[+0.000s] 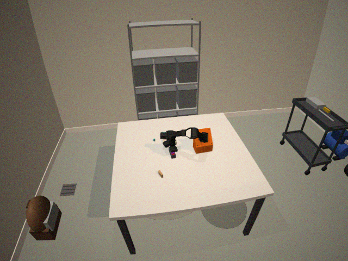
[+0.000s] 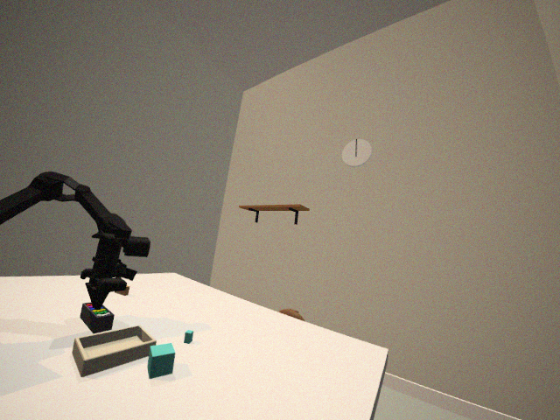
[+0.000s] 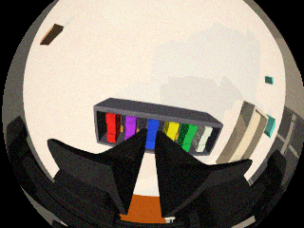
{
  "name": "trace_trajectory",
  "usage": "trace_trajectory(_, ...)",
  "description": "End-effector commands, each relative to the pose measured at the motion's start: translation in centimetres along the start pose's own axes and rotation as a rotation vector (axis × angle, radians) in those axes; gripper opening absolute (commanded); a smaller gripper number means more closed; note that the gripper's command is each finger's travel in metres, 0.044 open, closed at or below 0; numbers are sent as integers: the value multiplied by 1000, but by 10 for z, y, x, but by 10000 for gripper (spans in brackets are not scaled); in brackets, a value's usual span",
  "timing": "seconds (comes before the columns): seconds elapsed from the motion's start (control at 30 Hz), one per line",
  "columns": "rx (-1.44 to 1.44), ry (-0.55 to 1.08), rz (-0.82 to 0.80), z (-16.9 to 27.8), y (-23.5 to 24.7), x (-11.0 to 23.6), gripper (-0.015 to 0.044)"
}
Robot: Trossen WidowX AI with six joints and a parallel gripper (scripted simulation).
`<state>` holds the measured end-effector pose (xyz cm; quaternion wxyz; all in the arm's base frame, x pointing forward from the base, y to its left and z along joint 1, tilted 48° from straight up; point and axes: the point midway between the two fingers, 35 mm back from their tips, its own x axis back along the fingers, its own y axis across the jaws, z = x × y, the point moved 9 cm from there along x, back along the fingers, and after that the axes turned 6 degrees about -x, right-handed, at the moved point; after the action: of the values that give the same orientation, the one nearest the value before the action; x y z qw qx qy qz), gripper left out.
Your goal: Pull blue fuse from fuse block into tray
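My gripper (image 3: 151, 133) (image 2: 97, 308) is shut on the blue fuse (image 3: 152, 134), which stands in the row in the fuse block (image 3: 157, 108) (image 2: 96, 323). The fingers point down at the block's top. A purple fuse (image 3: 130, 127) and a red fuse (image 3: 112, 127) stand on one side of it. A yellow fuse (image 3: 172, 130), a green fuse (image 3: 188, 136) and a white fuse (image 3: 203, 138) stand on the other. The beige tray (image 2: 113, 357) (image 3: 230, 135) is empty and lies beside the block, past the white fuse. The fuse's lower end is hidden.
A teal block (image 2: 161, 361) stands right by the tray's end, and a small teal block (image 2: 188, 336) (image 1: 154, 139) lies farther off. A brown piece (image 1: 160, 173) (image 3: 51, 34) lies beyond the fuse block. The orange box (image 1: 203, 147) is under the arm's base.
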<state>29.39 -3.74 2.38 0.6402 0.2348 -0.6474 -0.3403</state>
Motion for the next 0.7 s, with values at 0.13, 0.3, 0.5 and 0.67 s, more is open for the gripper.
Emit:
trace_trajectory(0.13, 0, 0, 0, 0, 0, 2, 0)
trace_trajectory(0.3, 0, 0, 0, 0, 0, 4, 0)
trace_trajectory(0.5, -1, 0, 0, 0, 0, 7, 0)
trace_trajectory(0.67, -1, 0, 0, -1, 0, 9, 0)
